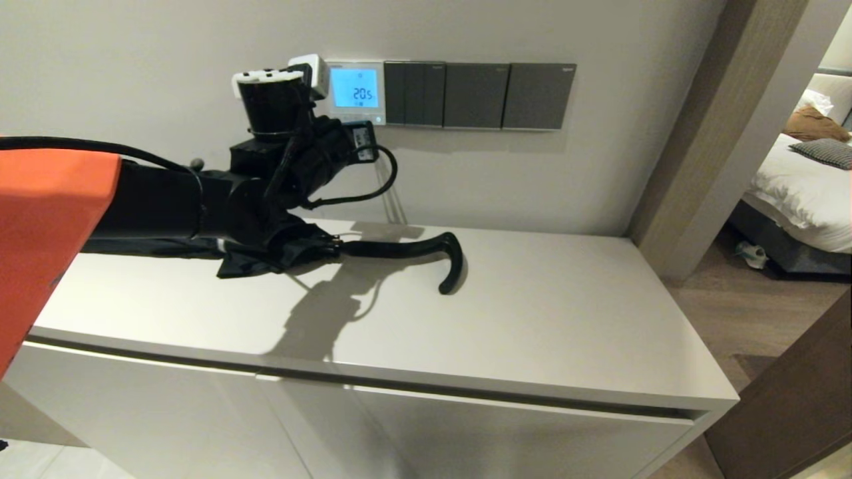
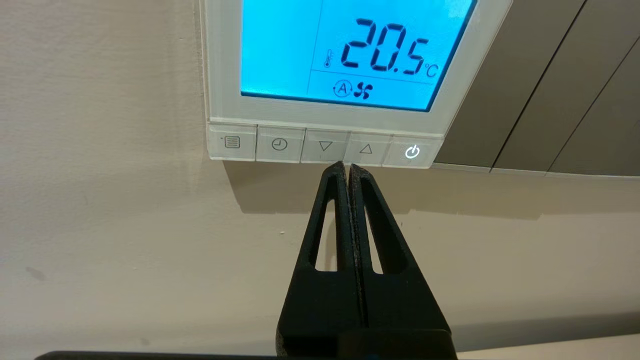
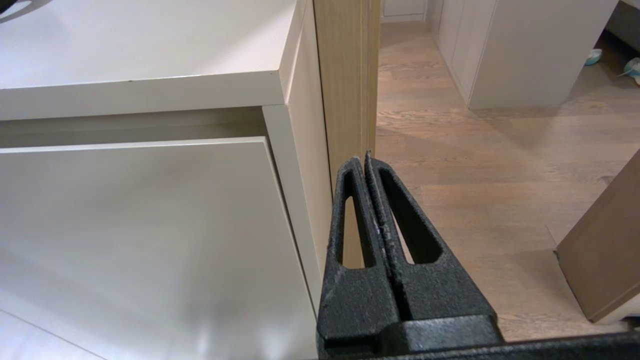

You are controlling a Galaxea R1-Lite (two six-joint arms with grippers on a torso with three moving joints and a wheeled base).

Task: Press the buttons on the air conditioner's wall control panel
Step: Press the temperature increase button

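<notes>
fingers of left gripper (image 2: 347,167) pressed together, tips just under buttons (image 2: 325,146) of ac panel (image 2: 330,117); right gripper (image 3: 362,160) fingers together too.

The small square white plastic wall control panel (image 2: 345,120) has a smooth, slightly glossy frame around a glowing light-blue screen, and its row of pale grey-white plastic buttons (image 2: 325,146) looks satin-smooth. The black left gripper (image 2: 347,167) and the black right gripper (image 3: 364,159) show grainy, matt plastic fingers. The dark grey switch plates (image 1: 476,95) look matt. The white cabinet top (image 1: 566,319) is smooth with a soft sheen. A black umbrella (image 1: 279,256) shows limp cloth and a glossy curved handle.
</notes>
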